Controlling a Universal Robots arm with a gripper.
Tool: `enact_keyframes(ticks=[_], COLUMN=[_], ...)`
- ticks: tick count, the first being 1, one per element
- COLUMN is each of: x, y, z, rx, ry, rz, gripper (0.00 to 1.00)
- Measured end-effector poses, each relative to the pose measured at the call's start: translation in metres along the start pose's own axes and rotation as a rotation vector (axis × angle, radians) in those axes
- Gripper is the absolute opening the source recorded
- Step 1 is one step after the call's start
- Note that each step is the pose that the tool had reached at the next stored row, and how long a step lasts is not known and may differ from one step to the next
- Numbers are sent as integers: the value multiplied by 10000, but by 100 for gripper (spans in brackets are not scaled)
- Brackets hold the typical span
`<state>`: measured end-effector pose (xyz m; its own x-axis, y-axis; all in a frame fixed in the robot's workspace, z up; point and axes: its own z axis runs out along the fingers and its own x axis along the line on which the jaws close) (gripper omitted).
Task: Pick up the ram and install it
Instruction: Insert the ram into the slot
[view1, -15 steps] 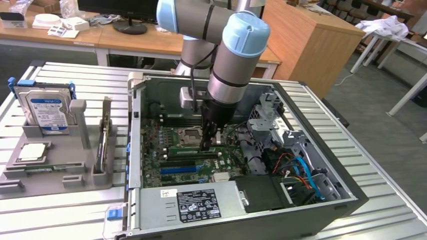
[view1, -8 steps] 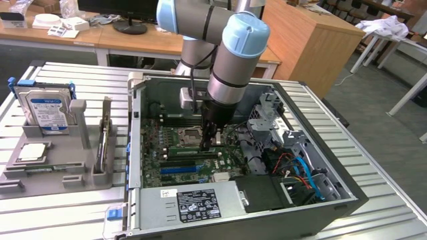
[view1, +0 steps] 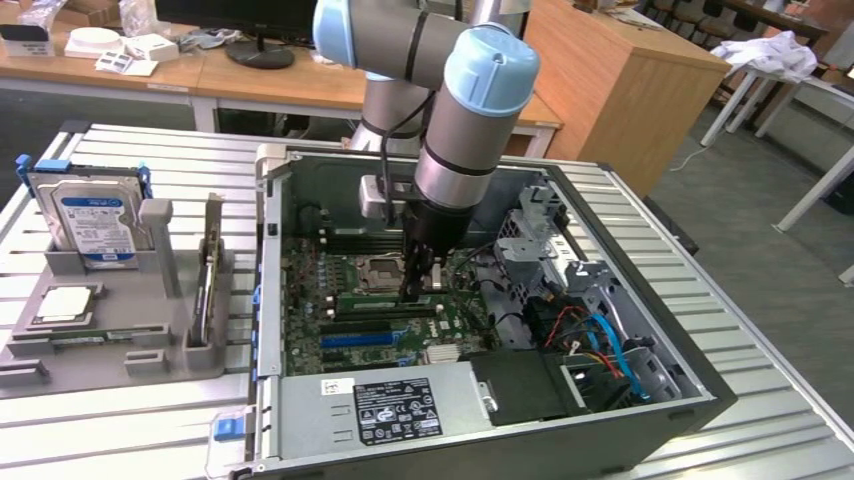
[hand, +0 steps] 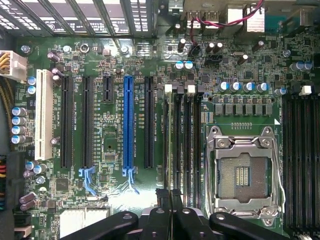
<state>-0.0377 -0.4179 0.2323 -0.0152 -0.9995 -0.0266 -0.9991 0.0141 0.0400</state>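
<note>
One end effector (hand: 170, 196) (closed), one processor socket (hand: 243, 175)

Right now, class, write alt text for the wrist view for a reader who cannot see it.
The shut black tool hangs over black memory slots on a green motherboard, beside an empty silver-framed processor socket. A blue expansion slot and a white one lie farther off.

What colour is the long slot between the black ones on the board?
Blue. The slot shows best in the wrist view.
</note>
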Motion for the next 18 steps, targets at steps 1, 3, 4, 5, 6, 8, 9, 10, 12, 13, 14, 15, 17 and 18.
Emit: enact_keyframes(ticks=[1, 3, 4, 5, 6, 8, 9, 10, 12, 13, 14, 15, 17, 18], x=[-2, -2, -2, -2, -1, 0, 0, 0, 0, 0, 1, 1, 1, 1], y=[0, 0, 0, 0, 0, 0, 0, 0, 0, 0, 0, 0, 0, -1], z=[1, 1, 0, 1, 1, 1, 1, 1, 0, 1, 1, 6, 12, 14], rx=[0, 0, 0, 0, 0, -1, -2, -2, -2, -2, -3, -2, -2, -2], ry=[-1, -1, 0, 0, 0, 1, 2, 2, 3, 3, 3, 1, 3, 3], rz=[0, 0, -4, -18, -35, -72, -83, -85, -85, -86, -86, -86, -86, -86], gripper=[12, 12, 12, 12, 12, 12, 12, 12, 12, 12, 12, 12, 12, 12])
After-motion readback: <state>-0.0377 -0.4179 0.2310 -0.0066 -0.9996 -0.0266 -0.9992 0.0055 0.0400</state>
